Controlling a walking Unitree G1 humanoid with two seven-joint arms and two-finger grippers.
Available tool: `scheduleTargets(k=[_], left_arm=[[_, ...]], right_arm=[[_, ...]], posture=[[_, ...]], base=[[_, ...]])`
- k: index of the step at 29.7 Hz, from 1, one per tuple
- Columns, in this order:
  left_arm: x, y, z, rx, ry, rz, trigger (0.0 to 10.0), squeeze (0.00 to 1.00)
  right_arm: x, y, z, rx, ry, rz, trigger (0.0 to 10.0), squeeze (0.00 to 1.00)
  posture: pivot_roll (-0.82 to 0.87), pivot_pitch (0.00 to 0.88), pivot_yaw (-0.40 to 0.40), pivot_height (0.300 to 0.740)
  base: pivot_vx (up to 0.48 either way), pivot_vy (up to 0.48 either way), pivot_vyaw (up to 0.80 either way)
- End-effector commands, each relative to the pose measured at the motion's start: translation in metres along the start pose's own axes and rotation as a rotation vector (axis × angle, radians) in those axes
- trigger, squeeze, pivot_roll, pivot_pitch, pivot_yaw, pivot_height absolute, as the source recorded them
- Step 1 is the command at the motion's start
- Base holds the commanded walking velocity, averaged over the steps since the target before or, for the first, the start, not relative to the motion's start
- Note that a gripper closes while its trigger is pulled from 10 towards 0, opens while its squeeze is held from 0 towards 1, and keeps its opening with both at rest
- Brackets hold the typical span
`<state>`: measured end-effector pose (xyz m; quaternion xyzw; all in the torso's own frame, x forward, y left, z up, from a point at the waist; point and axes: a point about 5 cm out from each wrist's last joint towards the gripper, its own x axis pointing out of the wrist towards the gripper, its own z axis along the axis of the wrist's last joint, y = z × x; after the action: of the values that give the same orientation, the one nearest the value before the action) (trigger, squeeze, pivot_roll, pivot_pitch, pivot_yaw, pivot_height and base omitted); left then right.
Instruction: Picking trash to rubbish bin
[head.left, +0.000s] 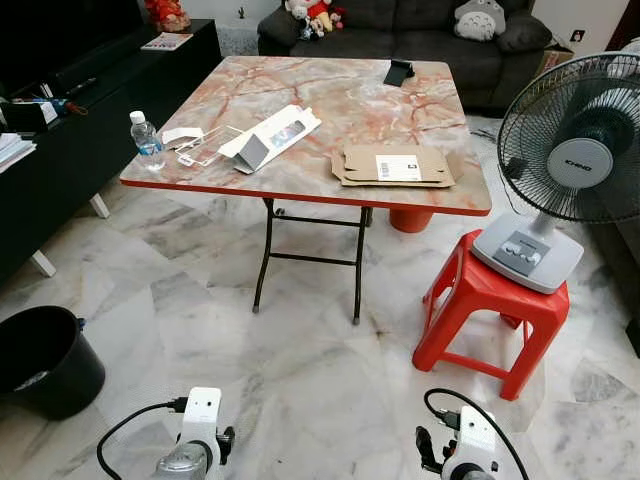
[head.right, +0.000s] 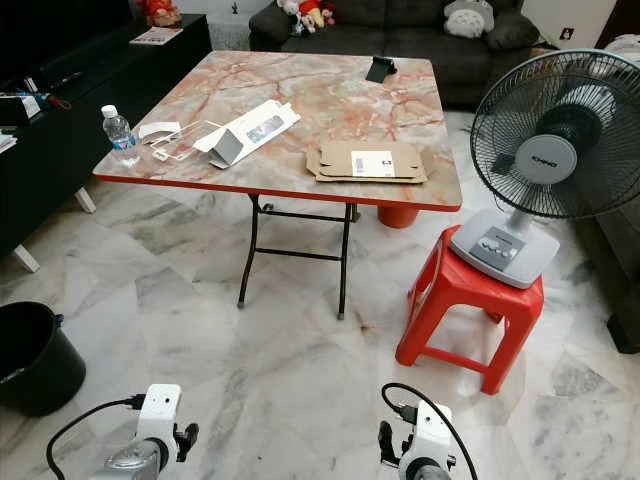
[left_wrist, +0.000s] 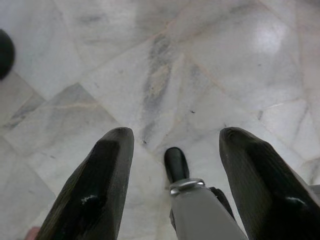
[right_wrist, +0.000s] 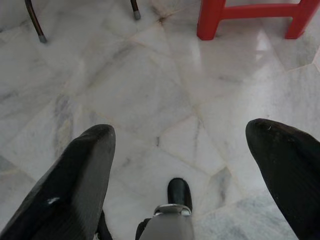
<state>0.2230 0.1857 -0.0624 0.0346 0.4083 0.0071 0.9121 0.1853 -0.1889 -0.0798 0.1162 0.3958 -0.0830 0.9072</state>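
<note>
Both grippers hang low over the marble floor (head.left: 300, 380) with fingers spread wide and nothing held: the left gripper (left_wrist: 175, 175) and the right gripper (right_wrist: 182, 165). On the folding table (head.left: 350, 90) lie a flattened cardboard mailer (head.left: 395, 166) with a white label too small to read, a white box (head.left: 270, 137), clear plastic packaging (head.left: 200, 145) and a water bottle (head.left: 147, 139). At the left stands the black rubbish bin (head.left: 45, 360). A fan (head.left: 570, 165) with an illegible grille badge sits on a red stool (head.left: 485, 310) beside the table; the right wrist view catches that stool's legs.
</note>
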Motion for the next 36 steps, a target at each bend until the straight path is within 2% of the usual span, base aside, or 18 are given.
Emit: scheduleTargets(k=[1, 3, 5, 9, 10, 11, 12, 13, 15, 16, 18, 20, 21, 23, 26, 29, 36], left_arm=[[0.001, 0.005, 0.005, 0.045, -0.017, 0.023, 10.0, 0.0], [0.001, 0.006, 0.011, 0.078, -0.049, 0.039, 10.0, 0.0], [0.001, 0.008, 0.021, 0.117, -0.105, 0.059, 10.0, 0.0], [0.002, 0.008, 0.034, 0.135, -0.167, 0.065, 10.0, 0.0], [0.002, 0.006, 0.051, 0.147, -0.251, 0.059, 10.0, 0.0], [-0.001, -0.001, 0.085, 0.175, -0.413, 0.042, 10.0, 0.0], [-0.001, -0.001, 0.085, 0.175, -0.413, 0.042, 10.0, 0.0], [-0.004, -0.007, 0.102, 0.184, -0.495, 0.026, 10.0, 0.0], [-0.007, -0.016, 0.124, 0.19, -0.579, 0.003, 10.0, 0.0], [-0.012, -0.023, 0.143, 0.182, -0.655, -0.007, 10.0, 0.0], [-0.013, -0.024, 0.148, 0.174, -0.678, -0.006, 10.0, 0.0], [-0.019, -0.028, 0.171, 0.122, -0.758, 0.002, 10.0, 0.0], [-0.019, -0.028, 0.171, 0.122, -0.758, 0.002, 10.0, 0.0], [-0.026, -0.028, 0.188, 0.066, -0.827, 0.018, 10.0, 0.0], [-0.032, -0.027, 0.2, 0.05, -0.888, 0.035, 10.0, 0.0], [-0.034, -0.024, 0.206, 0.046, -0.909, 0.055, 10.0, 0.0], [-0.037, -0.016, 0.215, 0.021, -0.932, 0.1, 10.0, 0.0]], right_arm=[[0.002, 0.004, 0.004, 0.011, -0.016, -0.002, 10.0, 0.0], [0.002, 0.007, 0.008, 0.021, -0.038, 0.013, 10.0, 0.0], [0.004, 0.012, 0.015, -0.019, -0.077, 0.02, 10.0, 0.0], [0.005, 0.015, 0.026, -0.063, -0.133, 0.019, 10.0, 0.0], [0.007, 0.022, 0.043, -0.08, -0.218, 0.051, 10.0, 0.0], [0.007, 0.038, 0.08, -0.088, -0.39, 0.118, 10.0, 0.0], [0.007, 0.038, 0.08, -0.088, -0.39, 0.118, 10.0, 0.0], [0.005, 0.047, 0.1, -0.091, -0.478, 0.151, 10.0, 0.0], [0.002, 0.058, 0.123, -0.095, -0.57, 0.184, 10.0, 0.0], [-0.002, 0.068, 0.144, -0.104, -0.65, 0.211, 10.0, 0.0], [-0.003, 0.071, 0.15, -0.114, -0.673, 0.218, 10.0, 0.0], [-0.01, 0.083, 0.174, -0.123, -0.764, 0.249, 10.0, 0.0], [-0.01, 0.083, 0.174, -0.123, -0.764, 0.249, 10.0, 0.0], [-0.018, 0.093, 0.192, -0.134, -0.843, 0.281, 10.0, 0.0], [-0.025, 0.102, 0.205, -0.137, -0.911, 0.306, 10.0, 0.0], [-0.026, 0.103, 0.208, -0.141, -0.922, 0.307, 10.0, 0.0], [-0.025, 0.1, 0.202, -0.14, -0.911, 0.284, 10.0, 0.0]], posture=[[-0.16, 0.0, 0.019, 0.74], [-0.16, 0.0, 0.035, 0.74], [-0.16, 0.0, 0.047, 0.74], [-0.17, 0.0, 0.051, 0.74], [-0.18, 0.0, 0.058, 0.74], [-0.18, 0.0, 0.056, 0.74], [-0.18, 0.0, 0.056, 0.74], [-0.18, 0.0, 0.054, 0.74], [-0.17, 0.0, 0.051, 0.74], [-0.17, 0.0, 0.046, 0.74], [-0.17, 0.0, 0.044, 0.74], [-0.16, 0.0, 0.037, 0.74], [-0.16, 0.0, 0.037, 0.74], [-0.15, 0.0, 0.035, 0.74], [-0.15, 0.0, 0.039, 0.74], [-0.13, 0.0, 0.034, 0.74], [-0.14, 0.0, 0.043, 0.74]], base=[[0.0, 0.0, 0.0], [0.0, 0.0, 0.0], [0.0, 0.0, 0.0], [0.0, 0.0, 0.0], [0.0, 0.0, 0.0], [0.0, 0.0, 0.0], [0.0, 0.0, 0.0], [0.0, 0.0, 0.0], [0.0, 0.0, 0.0], [0.0, 0.0, 0.0], [0.0, 0.0, 0.0], [0.0, 0.0, 0.0], [0.0, 0.0, 0.0], [0.0, 0.0, 0.0], [0.0, 0.0, 0.0], [0.0, 0.0, 0.15], [0.35, 0.219, 0.63]])
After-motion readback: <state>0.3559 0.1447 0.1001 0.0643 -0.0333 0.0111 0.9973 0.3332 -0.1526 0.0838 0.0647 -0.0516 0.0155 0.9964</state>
